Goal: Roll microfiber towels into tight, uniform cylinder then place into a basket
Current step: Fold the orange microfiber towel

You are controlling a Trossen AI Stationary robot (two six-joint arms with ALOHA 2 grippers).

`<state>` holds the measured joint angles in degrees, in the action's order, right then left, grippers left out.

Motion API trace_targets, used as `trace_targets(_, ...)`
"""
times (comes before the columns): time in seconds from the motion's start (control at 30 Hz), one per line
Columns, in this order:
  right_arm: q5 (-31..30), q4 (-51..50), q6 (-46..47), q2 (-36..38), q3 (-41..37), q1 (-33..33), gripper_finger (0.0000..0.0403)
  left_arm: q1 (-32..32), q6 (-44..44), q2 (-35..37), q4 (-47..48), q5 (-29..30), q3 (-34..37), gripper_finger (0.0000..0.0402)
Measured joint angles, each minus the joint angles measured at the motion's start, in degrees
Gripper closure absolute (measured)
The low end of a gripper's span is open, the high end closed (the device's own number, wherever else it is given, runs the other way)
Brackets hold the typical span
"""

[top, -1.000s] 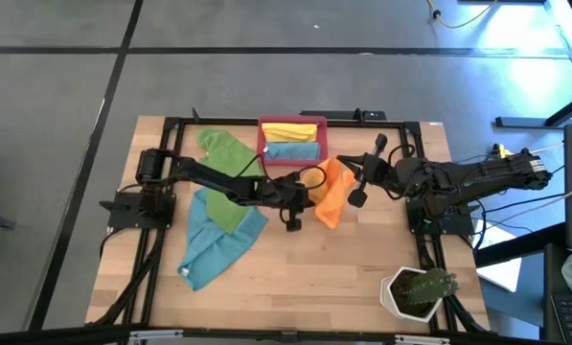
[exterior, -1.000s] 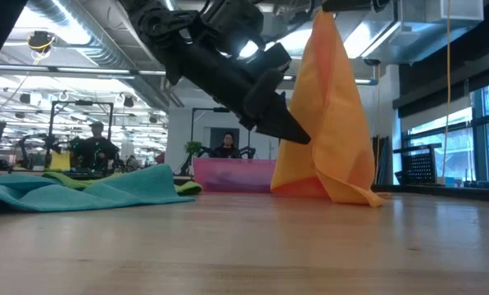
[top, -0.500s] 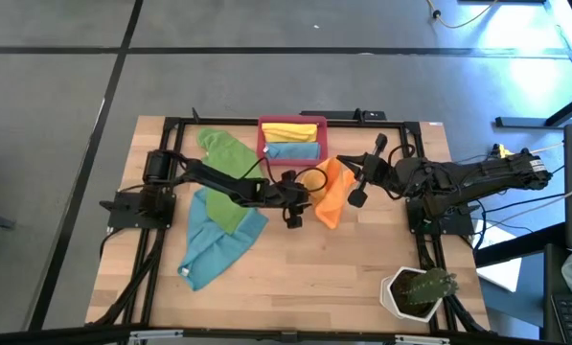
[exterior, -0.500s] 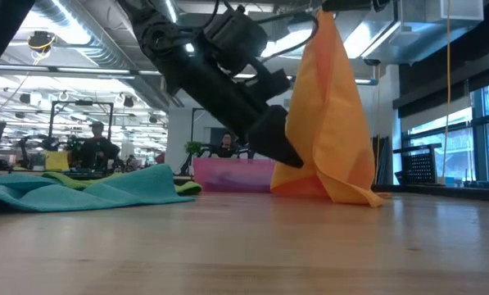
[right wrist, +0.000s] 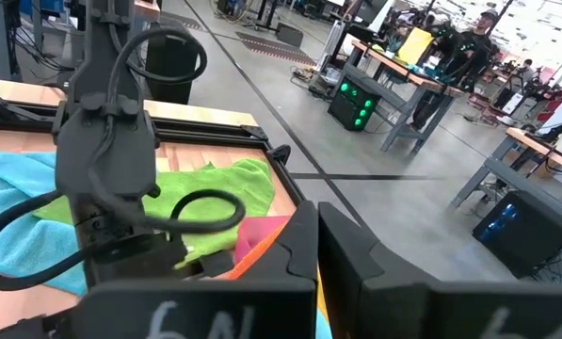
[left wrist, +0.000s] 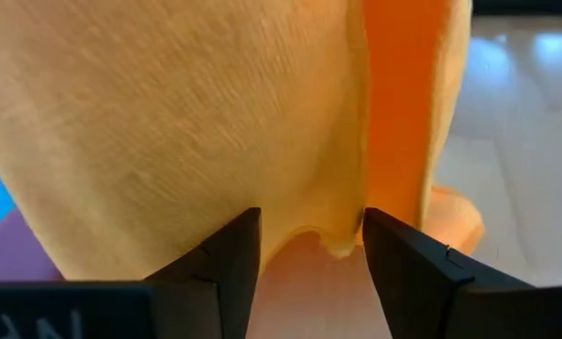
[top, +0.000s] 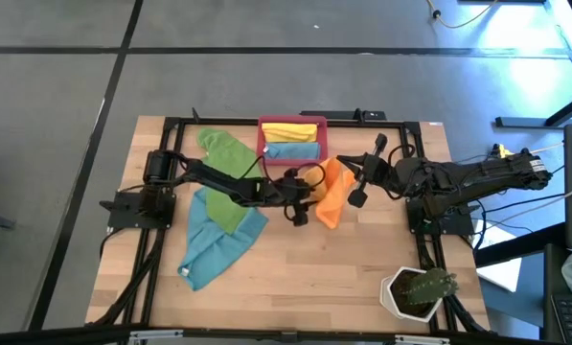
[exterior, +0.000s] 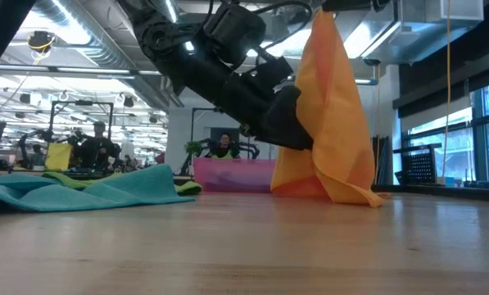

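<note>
Your left gripper (top: pixel 303 199) moved in against the orange towel (top: pixel 331 192), jaws now spread around its edge. Right gripper (top: pixel 341 161) held that towel's top, hanging just beside the basket (top: pixel 291 123).

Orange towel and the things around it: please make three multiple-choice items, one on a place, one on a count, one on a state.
1. Where is the plant pot?
A. beside the basket
B. at the table's near right corner
C. under the green towel

2. How many rolled towels lie in the basket?
A. none
B. two
C. four

3. How is the orange towel held?
A. hanging from the right gripper
B. flat on the table
C. rolled in the basket

Answers: 1 B, the high view shows it there. 2 B, one yellow, one blue. 3 A, the low view shows it draped down, its lower end on the table.
</note>
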<state>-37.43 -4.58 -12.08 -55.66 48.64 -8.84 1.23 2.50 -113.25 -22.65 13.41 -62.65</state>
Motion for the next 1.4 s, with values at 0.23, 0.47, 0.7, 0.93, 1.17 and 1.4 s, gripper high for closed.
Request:
trace_targets(0.23, 0.02, 0.0, 0.02, 0.0, 0.0, 0.0, 0.0399, -0.05, 0.3, -0.02, -0.56, -0.32, 0.0, 0.0225)
trace_targets(0.47, 0.04, 0.15, 0.04, 0.0, 0.0, -0.02, 0.0399, 0.06, 0.87, -2.01, -2.13, -1.75, -0.3, 0.0225)
trace_targets(0.7, 0.04, 0.2, 0.04, 0.0, 0.0, -0.02, 0.0399, 0.66, 1.62, -2.58, -1.72, -3.1, -0.2, 0.0233)
trace_targets(0.93, 0.04, 0.07, 0.02, 0.0, 0.0, -0.02, 0.0399, 0.63, 1.44, -2.58, -2.28, -1.83, -0.2, 0.0328)
trace_targets(1.17, 0.04, -0.13, 0.02, 0.0, 0.0, -0.02, 0.0399, 0.63, -1.33, -2.56, -2.33, -1.73, -0.2, 0.0398)
trace_targets(1.4, 0.04, -1.47, -0.07, 0.0, 0.0, -0.02, 0.0399, 0.63, -1.57, 0.04, 0.05, -2.43, -0.1, 0.0401)
